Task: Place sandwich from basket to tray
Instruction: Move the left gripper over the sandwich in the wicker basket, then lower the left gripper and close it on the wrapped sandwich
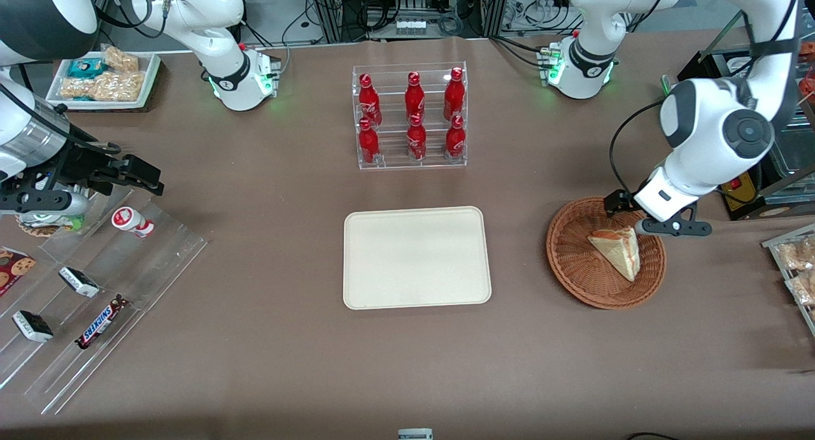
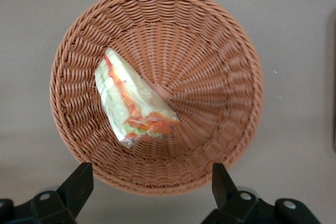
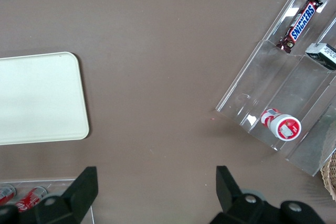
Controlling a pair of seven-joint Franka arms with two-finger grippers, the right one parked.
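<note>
The sandwich (image 1: 617, 250) (image 2: 134, 100), a pale wedge with red-orange and green filling along its cut edge, lies in the round reddish-brown wicker basket (image 1: 573, 274) (image 2: 210, 77). My left gripper (image 1: 668, 228) (image 2: 151, 187) hangs above the basket's rim, on the part of it farther from the front camera. It is open with nothing between its fingers (image 2: 79, 184), and it is apart from the sandwich. The cream-beige tray (image 1: 417, 256) (image 3: 37, 98) lies flat beside the basket, toward the parked arm's end, with nothing on it.
A clear rack of red bottles (image 1: 411, 118) stands farther from the front camera than the tray. A stepped acrylic shelf (image 1: 95, 287) with snack bars sits toward the parked arm's end. Wrapped snacks (image 1: 796, 262) and a dark cabinet (image 1: 764, 172) stand toward the working arm's end.
</note>
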